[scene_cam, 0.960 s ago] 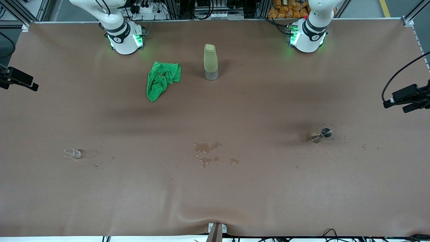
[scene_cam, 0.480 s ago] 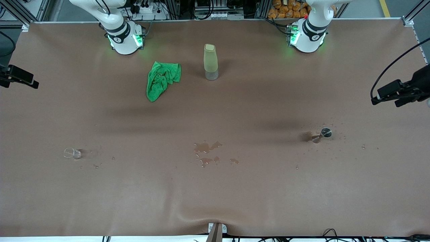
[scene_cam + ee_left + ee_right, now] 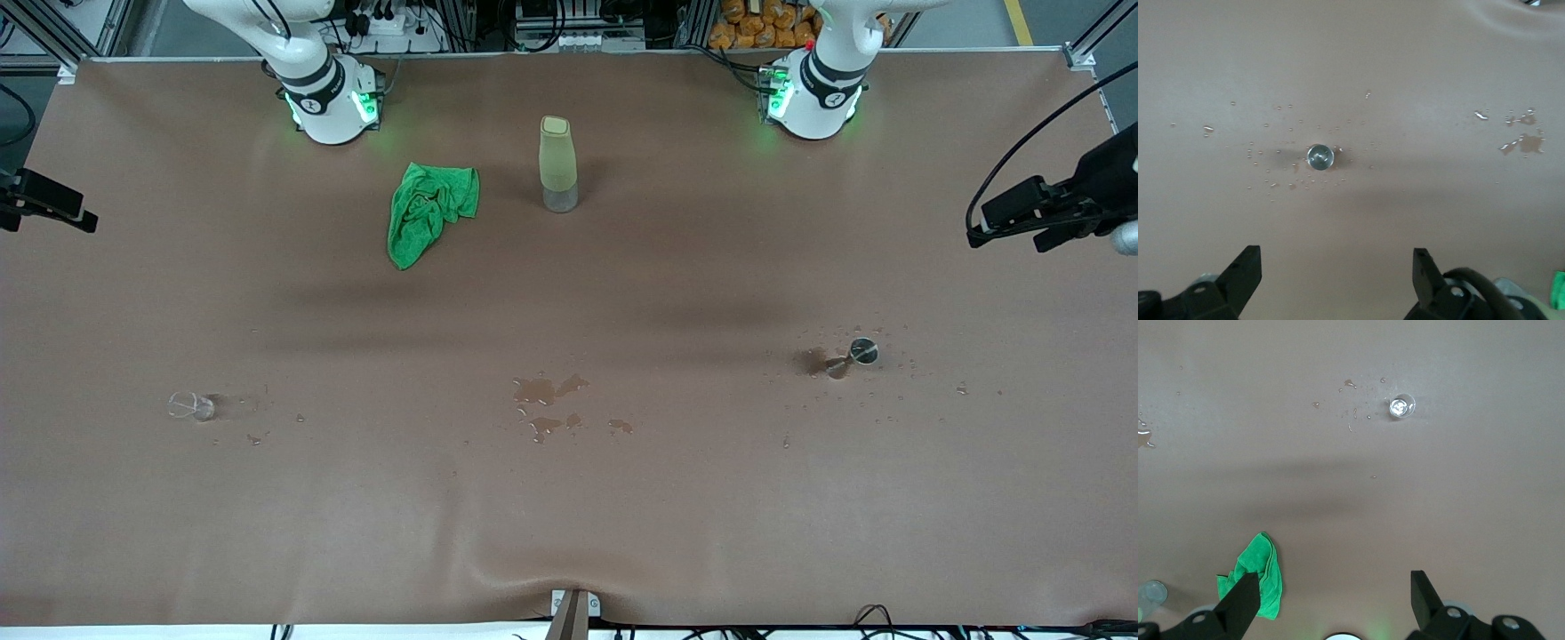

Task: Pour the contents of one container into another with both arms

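Note:
A small metal cup (image 3: 861, 353) stands on the brown table toward the left arm's end, ringed by water drops. In the left wrist view this cup (image 3: 1319, 157) lies well out from my left gripper (image 3: 1336, 268), which is open, empty and high over the table. A small clear glass (image 3: 190, 406) sits toward the right arm's end. The right wrist view has the glass (image 3: 1402, 407) well out from my right gripper (image 3: 1335, 592), also open and empty, high up.
A tall yellow-green bottle (image 3: 557, 164) stands between the two arm bases, with a crumpled green cloth (image 3: 430, 210) beside it. Brown puddles (image 3: 549, 391) mark the mid-table. More drops lie by the glass. Both arms' hands hang at the table's ends (image 3: 1040, 213) (image 3: 44, 200).
The left arm's hand has risen and drawn back toward its base, away from the metal cup. The right arm's hand has stayed about where it was.

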Tool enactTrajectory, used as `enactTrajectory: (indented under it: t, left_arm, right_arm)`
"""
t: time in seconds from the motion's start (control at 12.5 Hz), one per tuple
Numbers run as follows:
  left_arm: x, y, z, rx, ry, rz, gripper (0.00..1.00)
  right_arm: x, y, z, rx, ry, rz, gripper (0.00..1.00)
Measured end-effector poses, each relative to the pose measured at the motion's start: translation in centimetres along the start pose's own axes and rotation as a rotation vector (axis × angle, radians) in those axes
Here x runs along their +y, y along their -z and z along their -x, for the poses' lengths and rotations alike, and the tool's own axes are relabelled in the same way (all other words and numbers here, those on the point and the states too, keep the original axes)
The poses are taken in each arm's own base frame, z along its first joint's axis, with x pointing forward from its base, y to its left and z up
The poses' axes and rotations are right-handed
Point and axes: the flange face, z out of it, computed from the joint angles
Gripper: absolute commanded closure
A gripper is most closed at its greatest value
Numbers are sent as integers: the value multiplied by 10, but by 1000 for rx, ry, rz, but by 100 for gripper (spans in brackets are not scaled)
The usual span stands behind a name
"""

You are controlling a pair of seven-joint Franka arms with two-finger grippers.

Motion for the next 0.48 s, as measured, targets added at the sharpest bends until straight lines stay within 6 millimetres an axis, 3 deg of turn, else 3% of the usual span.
enactTrajectory:
  t: [0.16,0.48]
  left_arm:
    - [19,4,2,10,-12,-17,0]
    - [37,10,2,26,4,-38,0]
  right_arm:
    - [2,0,0,-1,-2,0,0]
    - [5,0,0,1,-9,-1,0]
